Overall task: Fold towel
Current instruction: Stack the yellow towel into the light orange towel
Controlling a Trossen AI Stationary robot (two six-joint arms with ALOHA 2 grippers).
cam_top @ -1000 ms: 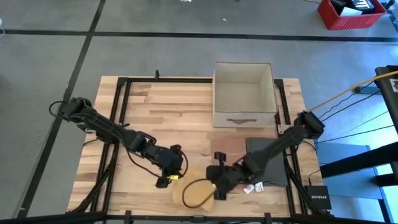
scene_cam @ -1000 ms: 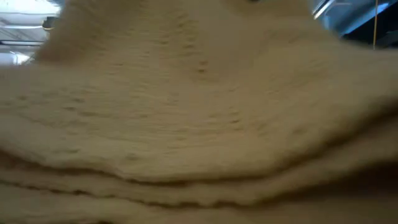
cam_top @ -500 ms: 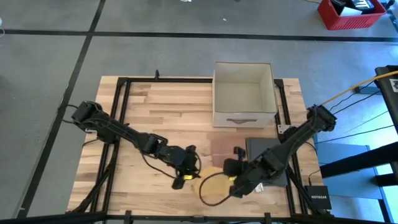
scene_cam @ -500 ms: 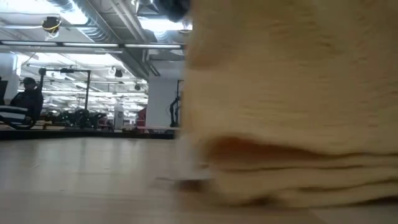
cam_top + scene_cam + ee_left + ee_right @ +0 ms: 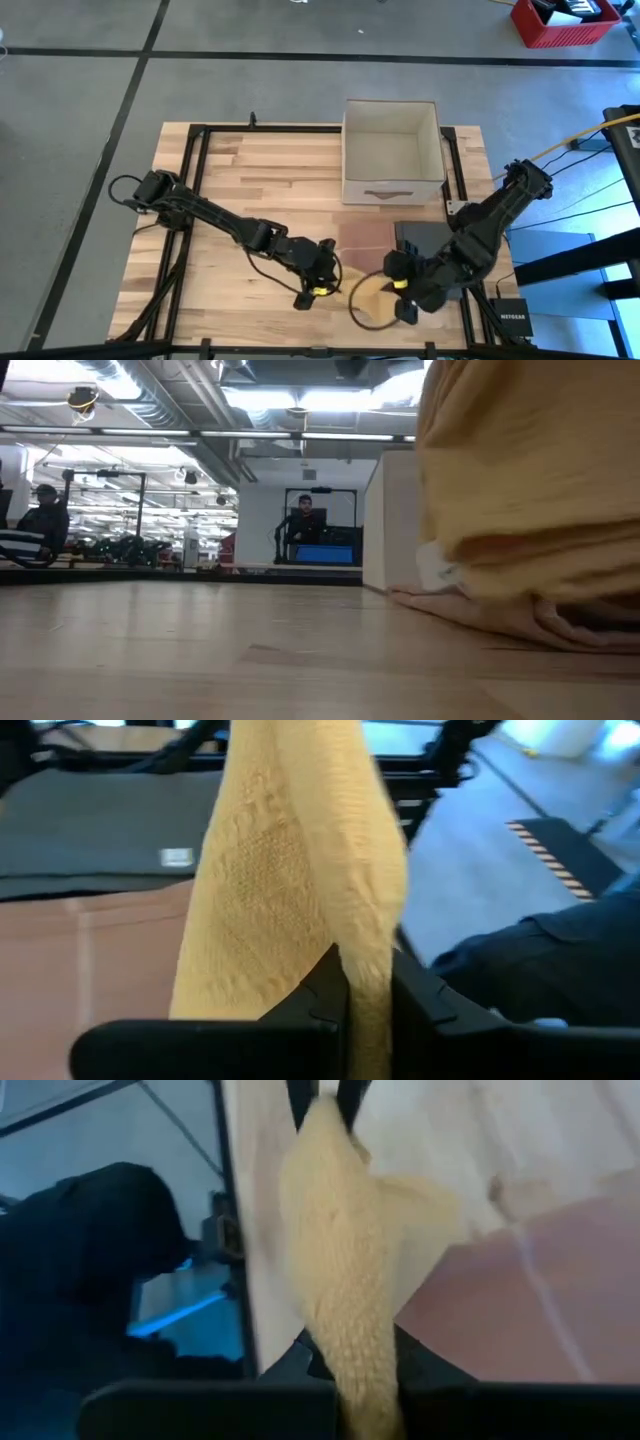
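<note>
Pinching yellow towel (image 5: 372, 297) — both hands (image 5: 322, 291) (image 5: 402, 297) at table's (image 5: 260, 180) near edge.

- Yellow towel (image 5: 300, 890): hanging in a tall fold, its edge being pinched between the left gripper's (image 5: 362, 1005) dark fingers (image 5: 320, 990).
- Pink cloth (image 5: 90, 960): lying flat behind.
- Dark grey cloth (image 5: 110, 820): lying beyond the pink one.

yellow towel (image 5: 372, 297), bunched, lifted at front edge
</note>
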